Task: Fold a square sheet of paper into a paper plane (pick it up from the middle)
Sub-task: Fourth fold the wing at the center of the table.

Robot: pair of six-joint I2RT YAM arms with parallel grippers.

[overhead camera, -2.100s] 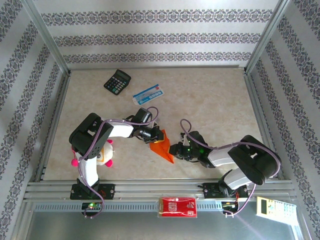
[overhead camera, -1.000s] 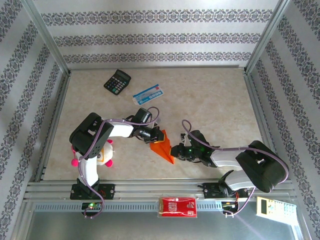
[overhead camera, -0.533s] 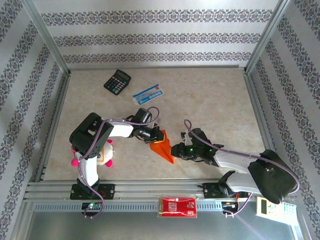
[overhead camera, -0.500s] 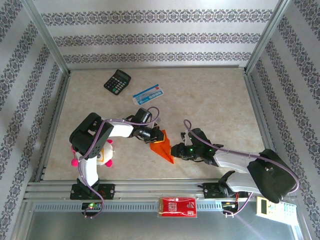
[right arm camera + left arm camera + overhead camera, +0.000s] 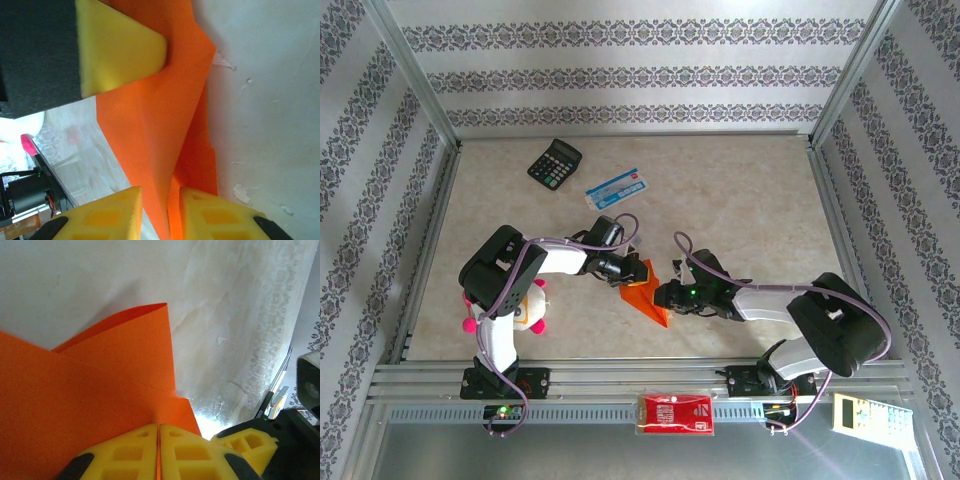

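The square sheet of paper point(image 5: 646, 292) is bright orange and folded into a pointed wedge, close to a paper plane shape. It is held just above the table between the two arms. My left gripper point(image 5: 628, 274) grips its upper left edge. In the left wrist view the yellow fingers point(image 5: 125, 450) of that gripper point(image 5: 159, 426) are pressed together on the orange sheet point(image 5: 100, 390). My right gripper point(image 5: 663, 296) is at the wedge's right side. In the right wrist view its jaws point(image 5: 160, 192) stand apart, with the folded layers point(image 5: 155, 125) loose in the gap.
A black calculator point(image 5: 555, 162) and a blue-and-white flat packet point(image 5: 613, 187) lie at the back left. A white toy with pink balls point(image 5: 528, 308) sits by the left arm's base. A red packet point(image 5: 674, 413) rests on the front rail.
The right jaws, earlier tighter on the paper, have loosened. The right elbow swung out to the right, then came back in. Its gripper stayed at the paper. The left arm held still.
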